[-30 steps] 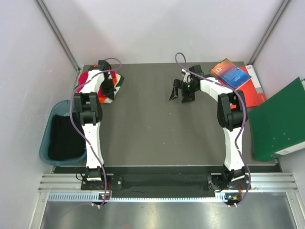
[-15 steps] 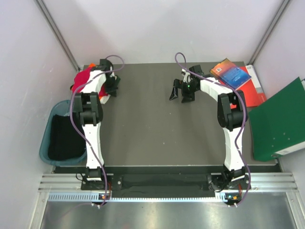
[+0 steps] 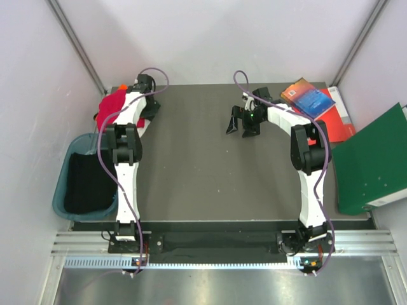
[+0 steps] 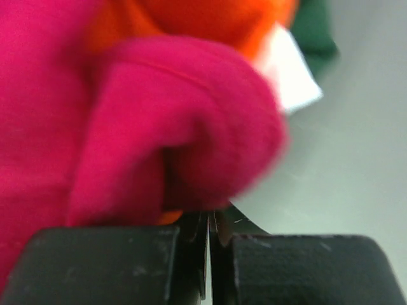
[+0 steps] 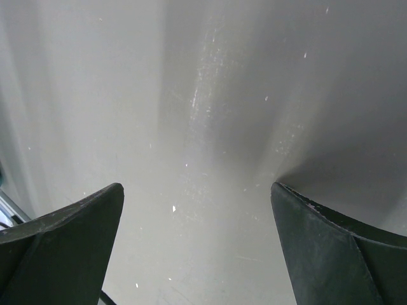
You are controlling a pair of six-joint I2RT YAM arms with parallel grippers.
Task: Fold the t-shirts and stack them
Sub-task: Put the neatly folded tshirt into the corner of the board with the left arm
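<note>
The crimson-red t-shirt point(image 3: 110, 105) lies bunched at the table's far left corner, with a bit of the orange t-shirt point(image 3: 122, 86) showing behind it. In the left wrist view the crimson cloth point(image 4: 159, 121) bulges right over my fingertips and the orange cloth point(image 4: 210, 19) lies above it. My left gripper point(image 3: 145, 113) point(image 4: 208, 216) has its jaws pressed together at a fold of the crimson t-shirt. My right gripper point(image 3: 241, 121) point(image 5: 197, 190) is open and empty, low over bare table at the far middle.
A teal bin point(image 3: 62, 190) holding dark cloth stands off the table's left edge. Blue and red books point(image 3: 310, 98) lie at the far right, beside a large green binder point(image 3: 372, 159). A white scrap point(image 4: 289, 70) and a green item point(image 4: 311, 28) lie beyond the cloth.
My left gripper has moved toward the table's far edge, taking the bunched cloth with it. The white and green pieces seen beside it before now show less from above. The right arm has not moved.
</note>
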